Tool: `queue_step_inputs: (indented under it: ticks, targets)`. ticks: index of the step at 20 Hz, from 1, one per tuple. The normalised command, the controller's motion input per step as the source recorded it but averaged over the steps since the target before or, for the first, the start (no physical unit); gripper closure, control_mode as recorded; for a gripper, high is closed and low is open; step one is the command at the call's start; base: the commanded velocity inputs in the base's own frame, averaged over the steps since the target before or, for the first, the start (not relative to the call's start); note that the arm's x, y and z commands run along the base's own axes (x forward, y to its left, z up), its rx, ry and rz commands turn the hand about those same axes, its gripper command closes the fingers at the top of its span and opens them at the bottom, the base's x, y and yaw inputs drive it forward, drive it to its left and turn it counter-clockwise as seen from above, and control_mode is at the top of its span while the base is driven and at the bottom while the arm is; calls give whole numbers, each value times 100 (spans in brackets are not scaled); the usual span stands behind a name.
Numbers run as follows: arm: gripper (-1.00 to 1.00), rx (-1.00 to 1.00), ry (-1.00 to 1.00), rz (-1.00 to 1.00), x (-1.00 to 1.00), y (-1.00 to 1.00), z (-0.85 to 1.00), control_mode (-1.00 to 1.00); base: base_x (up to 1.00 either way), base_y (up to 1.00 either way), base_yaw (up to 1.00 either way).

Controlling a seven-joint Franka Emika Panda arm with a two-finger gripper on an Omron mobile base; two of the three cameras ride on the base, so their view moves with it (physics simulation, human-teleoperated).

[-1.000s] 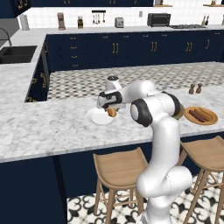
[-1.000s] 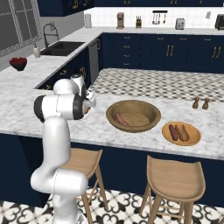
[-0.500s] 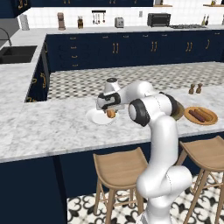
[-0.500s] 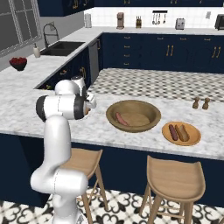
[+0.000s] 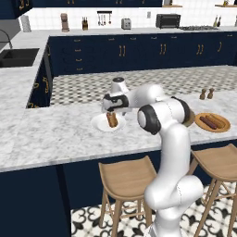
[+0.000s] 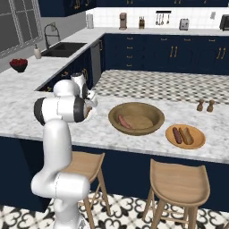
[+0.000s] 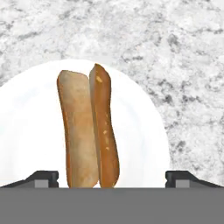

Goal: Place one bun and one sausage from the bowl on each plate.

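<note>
Two plates sit on your table: the white plate under the hand carries a bun; the wooden plate is far right. From the right, one sausage lies in the bowl; grip it mid-length, it looks firm, perhaps slippery. Close up, the hand is wide open, empty.

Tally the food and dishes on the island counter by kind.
Buns: 2
Sausages: 2
Plates: 2
Bowl: 1
Total: 7
</note>
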Motion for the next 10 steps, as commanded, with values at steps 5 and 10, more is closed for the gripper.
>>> queue_step_inputs:
  ticks: [5, 10]
  targets:
    - [-100, 0, 0, -1, -46, -28, 71, -100, 0, 0, 0]
    - [-100, 0, -1, 0, -69, -81, 43, -100, 0, 0, 0]
